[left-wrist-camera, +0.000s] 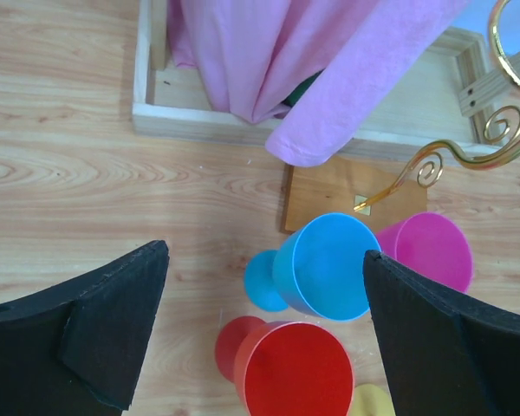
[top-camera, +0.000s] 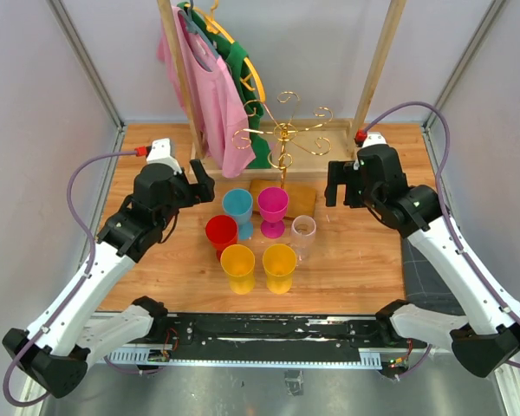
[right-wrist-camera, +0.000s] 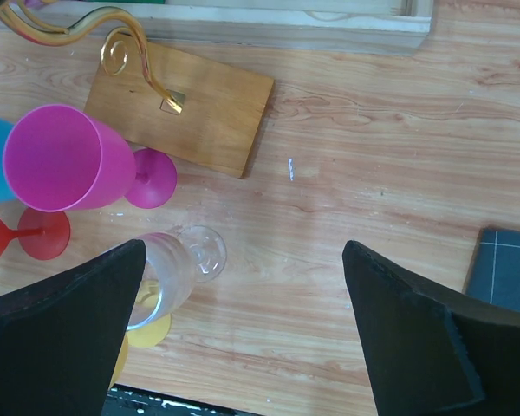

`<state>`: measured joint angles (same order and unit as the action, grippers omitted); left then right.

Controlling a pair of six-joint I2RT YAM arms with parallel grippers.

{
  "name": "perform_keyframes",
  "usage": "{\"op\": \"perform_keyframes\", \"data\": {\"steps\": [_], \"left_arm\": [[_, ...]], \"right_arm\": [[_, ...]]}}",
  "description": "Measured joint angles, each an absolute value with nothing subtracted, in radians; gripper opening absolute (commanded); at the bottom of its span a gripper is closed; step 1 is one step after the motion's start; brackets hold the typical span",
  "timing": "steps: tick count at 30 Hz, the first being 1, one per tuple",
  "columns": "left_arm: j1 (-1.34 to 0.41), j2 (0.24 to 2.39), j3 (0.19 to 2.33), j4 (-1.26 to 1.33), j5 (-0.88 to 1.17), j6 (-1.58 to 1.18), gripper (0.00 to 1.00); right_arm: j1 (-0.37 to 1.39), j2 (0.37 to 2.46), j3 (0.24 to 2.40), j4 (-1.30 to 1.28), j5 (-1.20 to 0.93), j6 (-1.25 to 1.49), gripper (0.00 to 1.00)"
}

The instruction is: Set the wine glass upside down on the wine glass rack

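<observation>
Several wine glasses stand upright in a cluster mid-table: blue (top-camera: 237,206), magenta (top-camera: 273,204), red (top-camera: 221,232), two yellow (top-camera: 237,260) and a clear one (top-camera: 303,230). Just behind them rises the gold wine glass rack (top-camera: 284,130) on its small wooden base (top-camera: 299,198), with nothing hanging on its arms. My left gripper (top-camera: 201,182) hovers open to the left of the cluster; from its wrist the blue glass (left-wrist-camera: 325,264) and red glass (left-wrist-camera: 295,368) show between the fingers. On the other side my right gripper (top-camera: 336,184) is open, with the clear glass (right-wrist-camera: 160,273) by its left finger.
A wooden clothes rail with pink (top-camera: 212,95) and green garments stands at the back, its tray-like base (left-wrist-camera: 199,117) behind the rack. A dark mat (right-wrist-camera: 507,269) lies on the table at its right edge. Grey walls close in both sides.
</observation>
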<state>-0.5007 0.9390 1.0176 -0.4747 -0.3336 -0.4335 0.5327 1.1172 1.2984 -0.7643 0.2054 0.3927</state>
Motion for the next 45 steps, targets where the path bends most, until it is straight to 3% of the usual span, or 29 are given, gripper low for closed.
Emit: {"op": "perform_keyframes", "data": {"steps": [13, 28, 45], "left_arm": [[-0.501, 0.916, 1.016, -0.480, -0.336, -0.431, 0.99], [-0.501, 0.916, 1.015, -0.504, -0.309, -0.446, 0.99], [-0.501, 0.897, 0.985, -0.529, -0.318, -0.443, 0.99]], "right_arm": [[0.533, 1.090, 1.299, -0.792, 0.203, 0.393, 1.00], [0.563, 1.208, 1.290, -0.871, 0.039, 0.390, 0.50], [0.706, 1.359, 1.303, -0.909, 0.055, 0.397, 0.38]]}}
